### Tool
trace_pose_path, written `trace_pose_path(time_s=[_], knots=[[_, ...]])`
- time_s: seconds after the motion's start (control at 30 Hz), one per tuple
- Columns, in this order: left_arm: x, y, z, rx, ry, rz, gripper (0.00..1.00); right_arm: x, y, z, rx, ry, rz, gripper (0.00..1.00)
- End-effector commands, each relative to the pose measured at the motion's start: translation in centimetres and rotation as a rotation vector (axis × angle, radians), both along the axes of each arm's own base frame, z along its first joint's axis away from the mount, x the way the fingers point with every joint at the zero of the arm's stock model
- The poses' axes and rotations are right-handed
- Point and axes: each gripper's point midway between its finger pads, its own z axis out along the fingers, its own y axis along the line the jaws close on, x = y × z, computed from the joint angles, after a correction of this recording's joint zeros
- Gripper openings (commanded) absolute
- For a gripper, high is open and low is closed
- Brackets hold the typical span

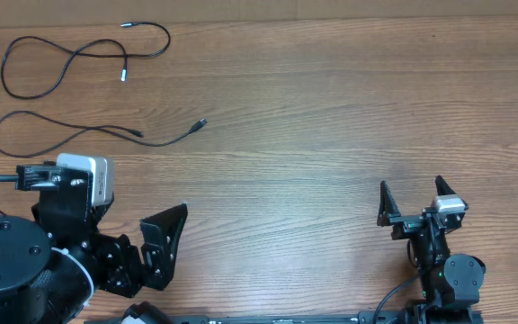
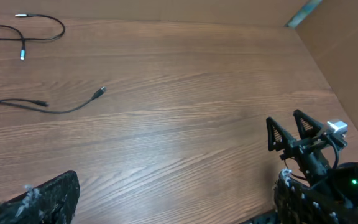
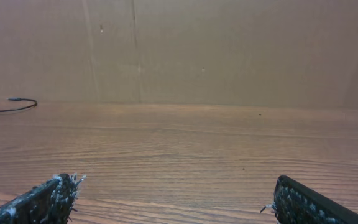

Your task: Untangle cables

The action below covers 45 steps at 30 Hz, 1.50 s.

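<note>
Cables: two lie at the table's (image 1: 331, 108) far-left corner, a third nearer, partly hidden by the left gripper. The far cable (image 1: 165, 40) loops loosely, silvery tips free. The middle cable (image 1: 187, 133) runs just beside it toward the near side, with no visible contact between them.

Judgement: separation looks done, or nearly so. The far cable seems to cross itself twice, and you cannot tell from here whether that is a knot.

Left gripper (image 1: 165, 256): jaws spread wide, empty, by the near-left edge.

Right gripper (image 1: 410, 193): likewise wide and empty, at the near-right edge, well apart from the cables.

What is left for you, if anything: straighten that cable.
</note>
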Motion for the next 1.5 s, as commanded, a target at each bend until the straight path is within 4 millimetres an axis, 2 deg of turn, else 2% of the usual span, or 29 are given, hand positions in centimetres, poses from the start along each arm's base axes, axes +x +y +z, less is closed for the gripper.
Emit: trace_pose_path(time_s=[0.0,0.23,0.5,0.67,0.77,0.9,1.13,1.3,1.47], knots=[[0.5,0.5,0.0,0.028,-0.016,0.024,0.99,0.0,-0.3,-0.1,0.005,-0.005,-0.013,1.0],[2.3,2.0,-1.9,0.112,0.014,0.098,0.99,0.0,-0.3,-0.1,0.005,-0.005,-0.013,1.0],[4.6,-1.8,-3.2,0.205,-0.198,-0.252,0.99,0.0,-0.3,-0.1,0.005,-0.005,-0.013,1.0],[6.5,-0.7,-7.0,0.251,-0.217,-0.214,1.0,0.0,-0.3,-0.1,0.005,-0.005,-0.013,1.0],[6.1,0.6,-10.5,0.263,-0.154,-0.168,1.0,0.0,-0.3,-0.1,0.005,-0.005,-0.013,1.0],[5.8,2.3,-13.8,0.299,-0.125,-0.106,1.0,0.0,-0.3,-0.1,0.005,-0.005,-0.013,1.0],[7.0,3.1,-16.5,0.335,-0.292,-0.068,1.0,0.0,-0.3,-0.1,0.005,-0.005,-0.013,1.0],[7.4,2.6,-18.4,0.293,-0.446,-0.067,1.0,0.0,-0.3,-0.1,0.005,-0.005,-0.013,1.0],[8.2,2.1,-20.3,0.268,-0.53,-0.08,0.99,0.0,-0.3,-0.1,0.005,-0.005,-0.013,1.0]])
